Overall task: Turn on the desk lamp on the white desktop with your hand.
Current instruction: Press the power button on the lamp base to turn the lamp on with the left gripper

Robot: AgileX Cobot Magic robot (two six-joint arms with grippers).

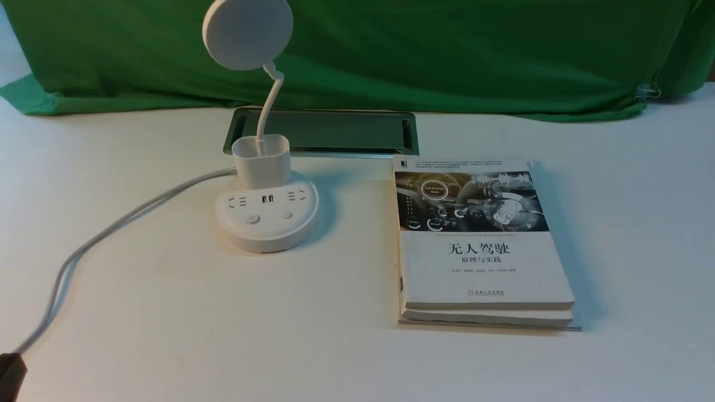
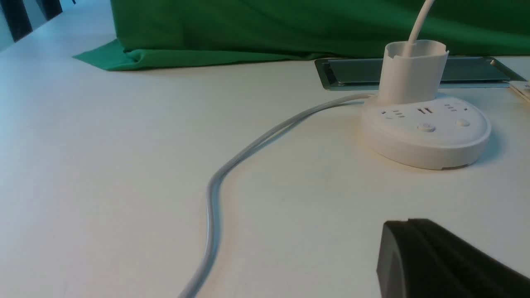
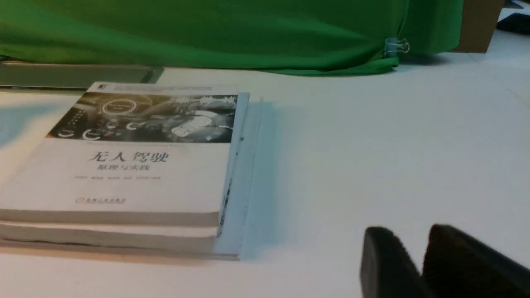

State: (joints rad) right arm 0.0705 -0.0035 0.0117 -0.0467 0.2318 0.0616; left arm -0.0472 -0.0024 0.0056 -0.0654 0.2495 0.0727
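Observation:
The desk lamp (image 1: 267, 215) stands on the white desktop (image 1: 167, 312), left of centre, its disc head (image 1: 247, 30) raised on a bent neck and showing no glow. Two round buttons (image 1: 252, 219) sit on the front of its base. In the left wrist view the lamp base (image 2: 426, 132) lies well ahead of my left gripper (image 2: 408, 223), the hand, which is shut with its fingers pressed together and holding nothing. Only its dark tip (image 1: 8, 374) shows in the front view's lower left corner. My right gripper (image 3: 410, 234) hovers over bare desktop, fingertips a narrow gap apart, empty.
The lamp's white cord (image 1: 111, 229) runs from the base toward the near left edge. Two stacked books (image 1: 480, 240) lie right of the lamp. A metal-rimmed cable slot (image 1: 335, 133) sits behind the lamp, and a green cloth (image 1: 447, 50) hangs at the back.

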